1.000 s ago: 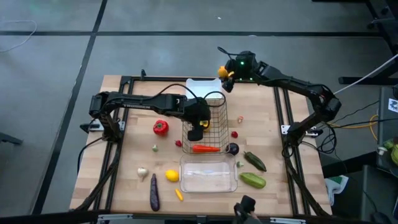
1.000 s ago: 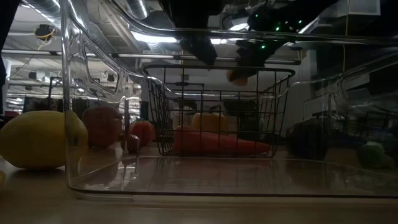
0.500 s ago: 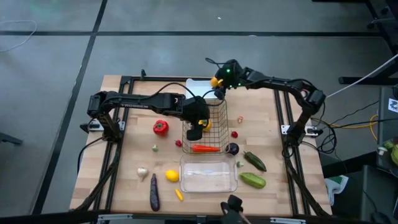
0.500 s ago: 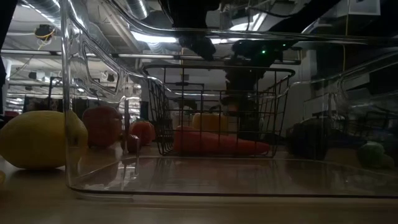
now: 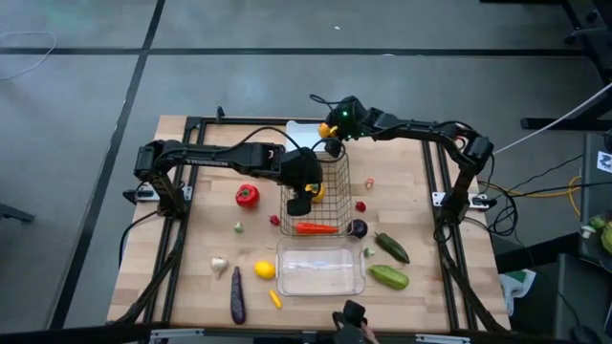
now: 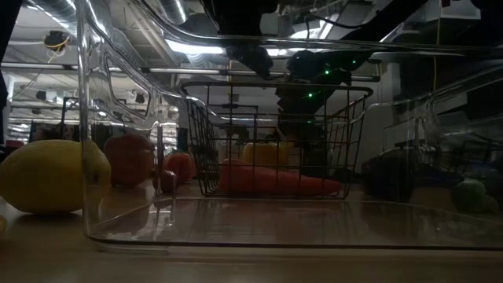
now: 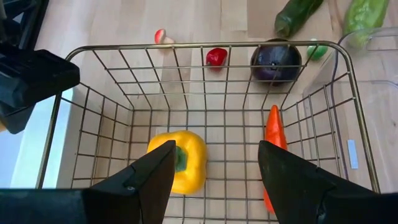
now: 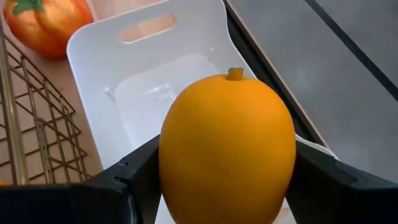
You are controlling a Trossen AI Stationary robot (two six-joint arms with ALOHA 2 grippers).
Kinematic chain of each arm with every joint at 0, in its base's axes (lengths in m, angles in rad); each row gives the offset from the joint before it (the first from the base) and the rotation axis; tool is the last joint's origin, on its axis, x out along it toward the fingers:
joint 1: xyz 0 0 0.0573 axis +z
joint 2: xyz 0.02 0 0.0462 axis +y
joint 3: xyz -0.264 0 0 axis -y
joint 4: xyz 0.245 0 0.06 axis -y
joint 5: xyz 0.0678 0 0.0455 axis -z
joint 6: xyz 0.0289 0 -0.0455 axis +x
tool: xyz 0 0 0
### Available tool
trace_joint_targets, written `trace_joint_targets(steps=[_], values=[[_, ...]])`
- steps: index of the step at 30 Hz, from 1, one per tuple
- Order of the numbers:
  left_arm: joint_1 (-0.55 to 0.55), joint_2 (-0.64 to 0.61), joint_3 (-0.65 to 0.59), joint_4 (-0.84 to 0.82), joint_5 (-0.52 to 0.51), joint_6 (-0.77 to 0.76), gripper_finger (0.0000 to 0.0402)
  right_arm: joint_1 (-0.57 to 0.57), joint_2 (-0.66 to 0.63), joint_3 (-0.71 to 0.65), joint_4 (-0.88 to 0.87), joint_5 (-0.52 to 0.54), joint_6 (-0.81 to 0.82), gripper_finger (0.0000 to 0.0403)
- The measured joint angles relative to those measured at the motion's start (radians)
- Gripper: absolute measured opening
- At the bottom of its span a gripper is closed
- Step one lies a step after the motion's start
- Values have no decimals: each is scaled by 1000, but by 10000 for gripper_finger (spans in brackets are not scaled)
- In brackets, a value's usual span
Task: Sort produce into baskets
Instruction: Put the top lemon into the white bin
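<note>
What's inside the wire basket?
In the wire basket lie a yellow pepper and a carrot. The left gripper hangs open above them and covers part of the floor.

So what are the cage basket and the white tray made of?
The cage basket looks like thin metal wire with a brassy shine, a see-through grid. The white tray looks like smooth moulded plastic with a slightly glossy sheen and a cut-out handle slot. The right gripper holds an orange fruit above it.

Wooden table (image 5: 201, 258) with black frame rails (image 5: 177, 250) along left and right edges; grey floor (image 5: 76, 143) around it; cables (image 5: 564, 186) at right.
</note>
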Motion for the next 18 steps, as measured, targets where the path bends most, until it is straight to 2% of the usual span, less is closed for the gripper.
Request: trace_joint_targets(steps=[9,18], values=[[0,0,0,0,-1,0,225,0,0,0,-1,22,2,266],[0,0,0,1,-1,1,225,0,0,0,0,29,3,304]])
